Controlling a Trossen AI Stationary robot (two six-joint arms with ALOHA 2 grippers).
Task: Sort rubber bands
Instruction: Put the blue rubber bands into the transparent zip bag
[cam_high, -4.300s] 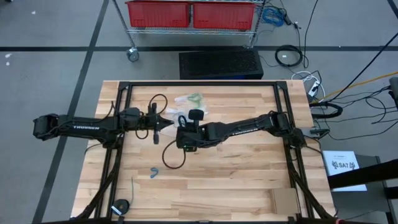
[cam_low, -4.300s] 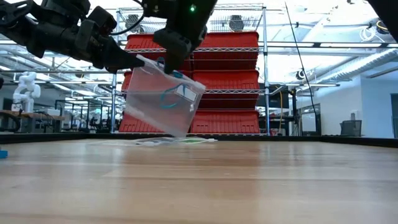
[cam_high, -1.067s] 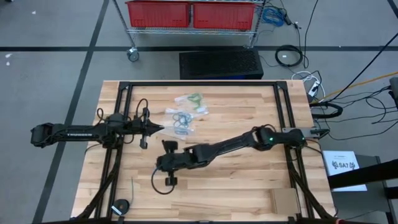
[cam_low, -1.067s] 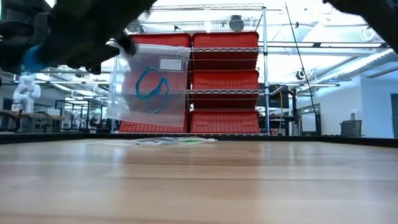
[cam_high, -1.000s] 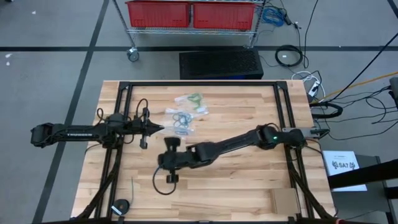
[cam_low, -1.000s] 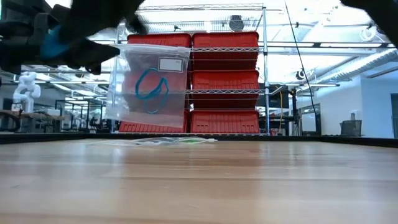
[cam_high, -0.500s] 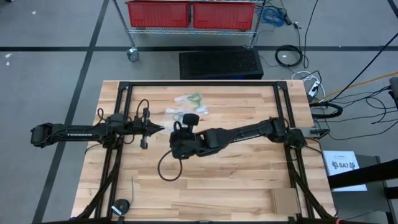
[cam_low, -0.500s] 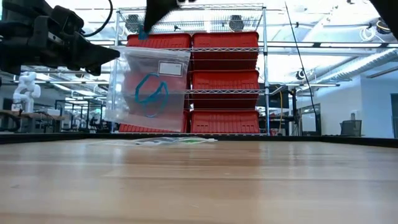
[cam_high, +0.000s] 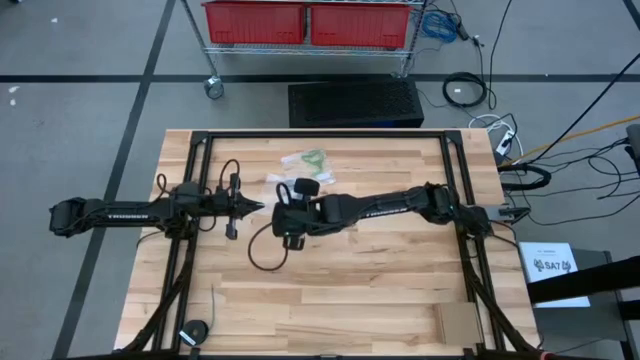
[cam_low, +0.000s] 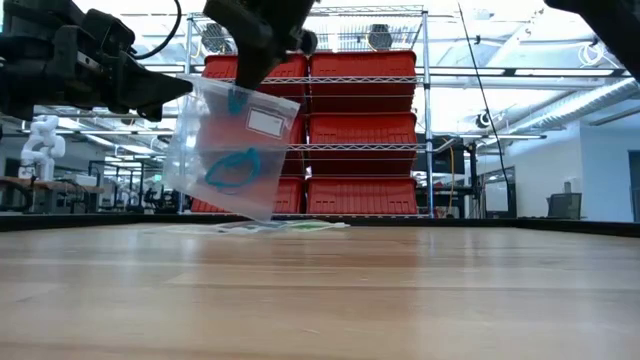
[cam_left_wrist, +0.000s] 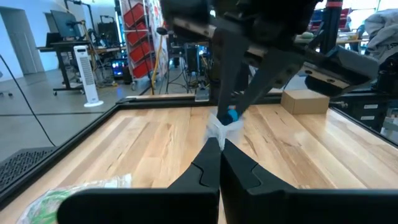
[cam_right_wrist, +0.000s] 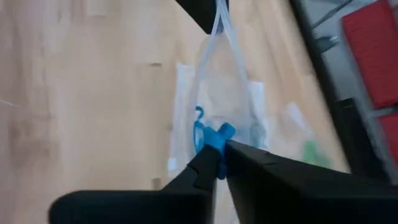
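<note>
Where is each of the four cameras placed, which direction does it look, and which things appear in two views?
High view: above the table, looking straight down; both arms show.
Low view: at table-top height, looking level towards the red bins; both arms come in from above.
Left wrist view: on the left arm, looking past the left pincer, shut on the bag's corner.
Right wrist view: on the right arm, looking down past the right pincer, which holds a bright blue rubber band.
Shared: the clear zip bag and that band appear in both wrist views.

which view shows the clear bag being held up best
The low view: the whole clear bag hangs tilted above the table, blue bands inside. The right wrist view looks down into it, the left wrist view catches only a pinched corner, and in the high view the arms hide it.
</note>
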